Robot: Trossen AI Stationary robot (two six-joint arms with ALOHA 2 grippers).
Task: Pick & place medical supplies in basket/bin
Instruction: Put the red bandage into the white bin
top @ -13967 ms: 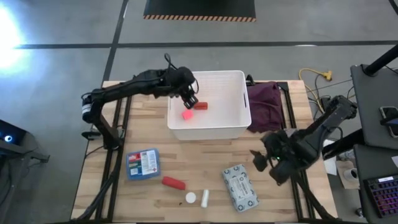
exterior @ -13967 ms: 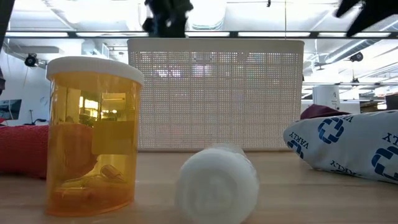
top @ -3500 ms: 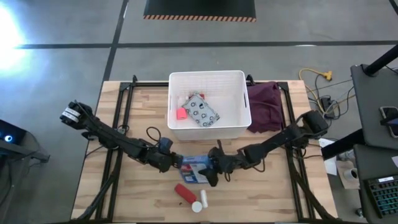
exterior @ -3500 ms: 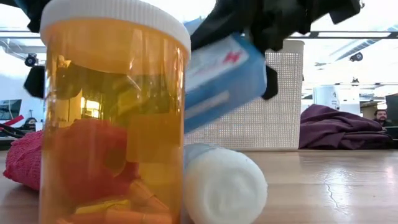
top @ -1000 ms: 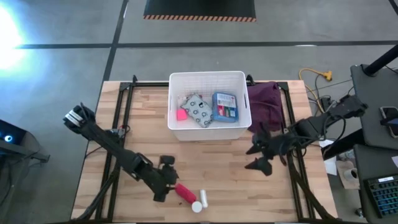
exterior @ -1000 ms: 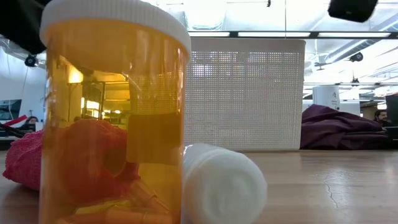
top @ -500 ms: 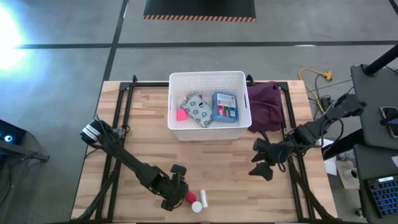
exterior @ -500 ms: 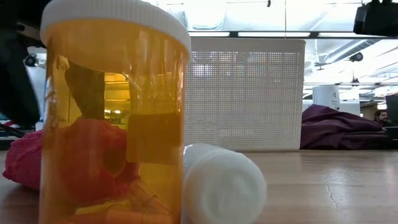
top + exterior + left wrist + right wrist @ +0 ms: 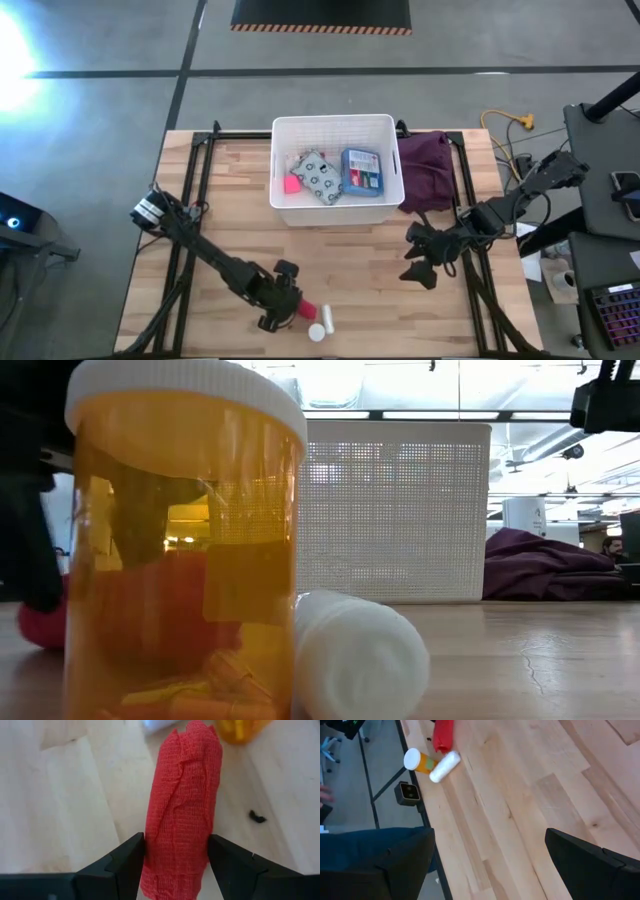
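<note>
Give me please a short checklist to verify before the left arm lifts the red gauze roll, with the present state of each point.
1. Left gripper jaws stand on both sides of the red gauze roll: ok.
2. Jaws firmly closed on the roll: cannot tell; they sit against its sides, but the grip force is not visible.
3. Orange pill bottle and white roll are clear of the jaws: ok, they lie just beyond the roll's far end.
4. White basket has free space: ok, the blue box, patterned pack and pink piece leave room.
5. Right gripper is out of the path: ok, it hangs near the table's right edge.
</note>
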